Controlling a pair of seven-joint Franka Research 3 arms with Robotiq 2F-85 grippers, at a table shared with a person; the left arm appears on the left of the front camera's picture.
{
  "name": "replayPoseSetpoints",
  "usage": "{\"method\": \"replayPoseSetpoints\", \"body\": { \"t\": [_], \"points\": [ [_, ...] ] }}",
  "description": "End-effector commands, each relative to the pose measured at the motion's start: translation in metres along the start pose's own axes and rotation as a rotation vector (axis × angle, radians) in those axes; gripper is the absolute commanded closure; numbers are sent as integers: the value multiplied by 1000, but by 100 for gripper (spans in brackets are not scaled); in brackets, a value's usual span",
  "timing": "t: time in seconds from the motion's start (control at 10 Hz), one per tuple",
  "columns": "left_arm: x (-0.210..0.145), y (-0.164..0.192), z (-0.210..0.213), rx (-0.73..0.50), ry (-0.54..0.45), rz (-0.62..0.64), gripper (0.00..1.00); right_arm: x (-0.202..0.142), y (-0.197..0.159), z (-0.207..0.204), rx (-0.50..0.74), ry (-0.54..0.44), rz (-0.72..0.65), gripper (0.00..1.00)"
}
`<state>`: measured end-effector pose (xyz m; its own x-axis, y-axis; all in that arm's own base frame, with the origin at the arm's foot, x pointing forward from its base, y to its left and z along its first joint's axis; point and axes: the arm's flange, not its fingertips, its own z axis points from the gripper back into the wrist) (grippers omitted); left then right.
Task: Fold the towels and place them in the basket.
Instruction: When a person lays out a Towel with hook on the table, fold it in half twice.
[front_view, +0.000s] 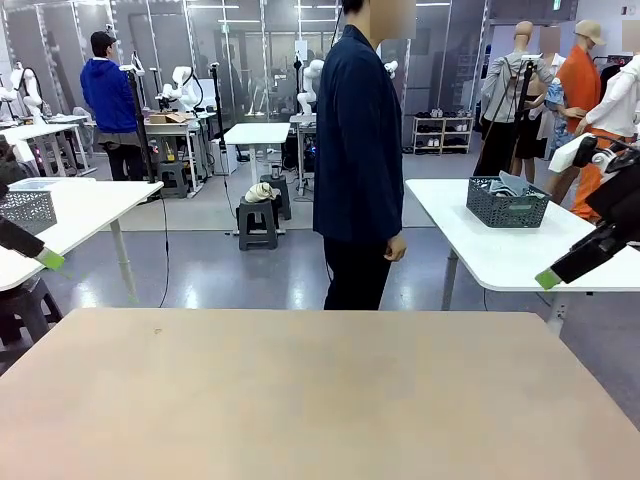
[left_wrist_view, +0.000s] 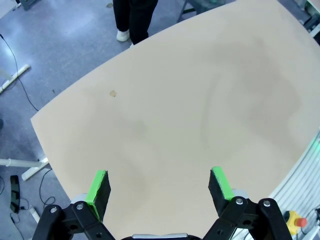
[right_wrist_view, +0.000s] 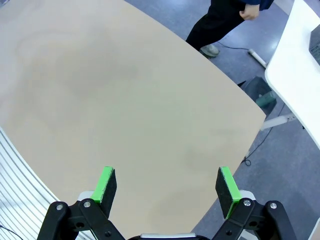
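Front view: a broad desk (front_view: 320, 400) with a smooth, matte tan top fills the foreground, and a person (front_view: 358, 150) in a dark jacket stands at its far edge. Well behind, on a white desk (front_view: 480, 255) to the right, sits the dark grey basket (front_view: 508, 208) (rectangular plastic, lattice sides) holding crumpled pale cloth (front_view: 510, 184), too small to tell whether it is the towels. In the wrist views the left hand (left_wrist_view: 160, 182) and the right hand (right_wrist_view: 167, 182) each hover above the tan top, their black, green-padded fingers spread wide and holding nothing.
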<state>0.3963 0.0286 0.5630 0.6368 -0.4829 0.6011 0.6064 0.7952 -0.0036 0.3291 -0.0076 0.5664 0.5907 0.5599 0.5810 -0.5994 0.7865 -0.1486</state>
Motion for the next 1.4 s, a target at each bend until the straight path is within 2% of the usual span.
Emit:
{"method": "replayPoseSetpoints", "body": {
  "t": [0.0, 0.8, 1.1, 1.3],
  "points": [
    [1, 1, 5, -15, 13, -32, 0, -1, 7, 2, -3, 14, 22, 0],
    [0, 0, 3, 5, 3, -7, 0, 2, 4, 3, -1, -1, 11, 0],
    [25, 47, 72, -32, -40, -26, 0, 15, -39, 74, 10, -31, 24, 0],
    [35, 63, 116, -40, -79, -39, 0, 20, -56, 129, -22, -40, 35, 0]
  ]
}}
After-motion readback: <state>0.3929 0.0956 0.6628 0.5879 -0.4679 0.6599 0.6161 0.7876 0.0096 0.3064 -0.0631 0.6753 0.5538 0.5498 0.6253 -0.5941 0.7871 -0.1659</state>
